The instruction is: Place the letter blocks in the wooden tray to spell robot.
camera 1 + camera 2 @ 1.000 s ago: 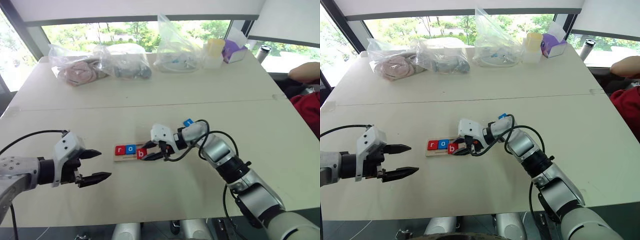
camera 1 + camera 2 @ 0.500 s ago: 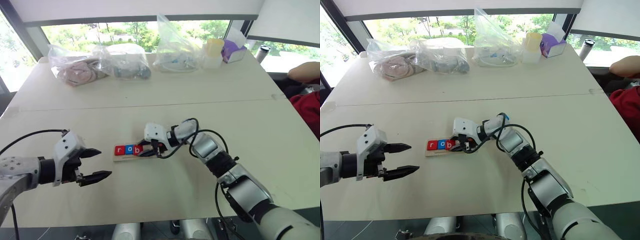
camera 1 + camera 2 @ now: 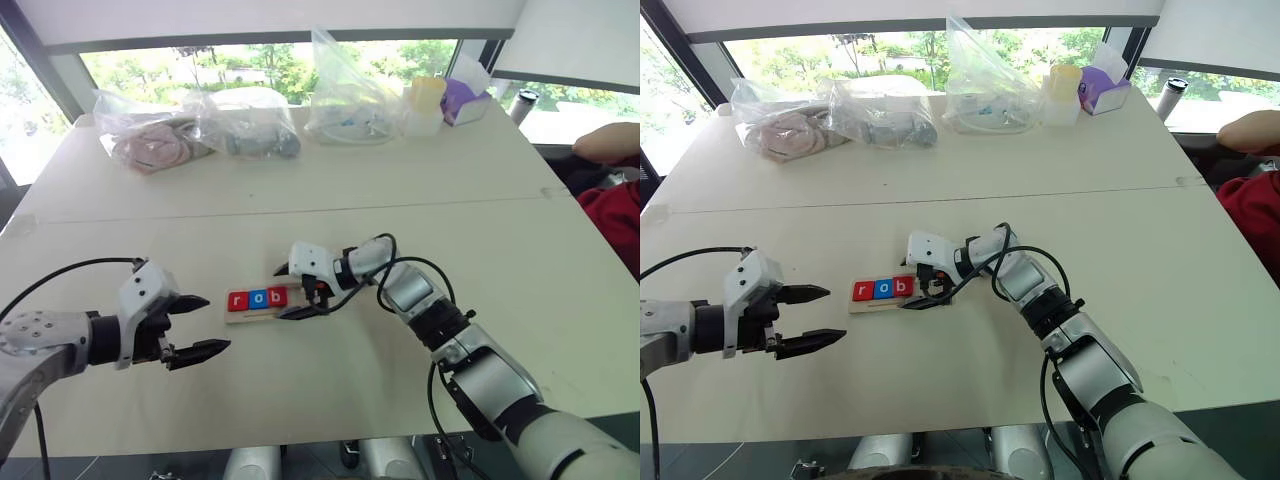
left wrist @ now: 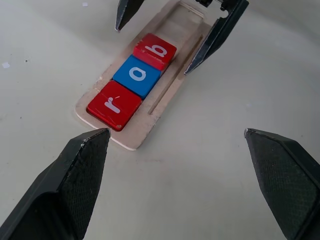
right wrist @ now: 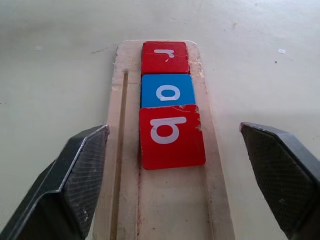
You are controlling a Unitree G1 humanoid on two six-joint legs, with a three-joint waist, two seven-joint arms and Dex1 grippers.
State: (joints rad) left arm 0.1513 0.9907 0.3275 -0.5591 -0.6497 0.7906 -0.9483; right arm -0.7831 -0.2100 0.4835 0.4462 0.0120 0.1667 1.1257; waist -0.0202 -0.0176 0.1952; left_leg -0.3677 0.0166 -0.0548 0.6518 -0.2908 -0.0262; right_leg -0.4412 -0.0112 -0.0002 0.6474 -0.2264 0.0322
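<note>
The left tool (image 3: 196,324) hangs over the table (image 3: 330,190) with its fingers spread, holding nothing; just beside it lies the wooden tray (image 3: 252,313), with the red r (image 3: 237,301), blue o (image 3: 258,298) and red b (image 3: 277,295) seated in a touching row; the right tool (image 3: 291,291) straddles the tray's bare end, jaws wide apart, gripping nothing.

Red b tile (image 5: 171,136) released from right tool (image 3: 298,291).

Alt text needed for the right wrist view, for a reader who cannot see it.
Three letter blocks, red r, blue o and red b, lie in a row in the wooden tray on a pale table. The open right gripper has one black finger on each side of the tray.
</note>
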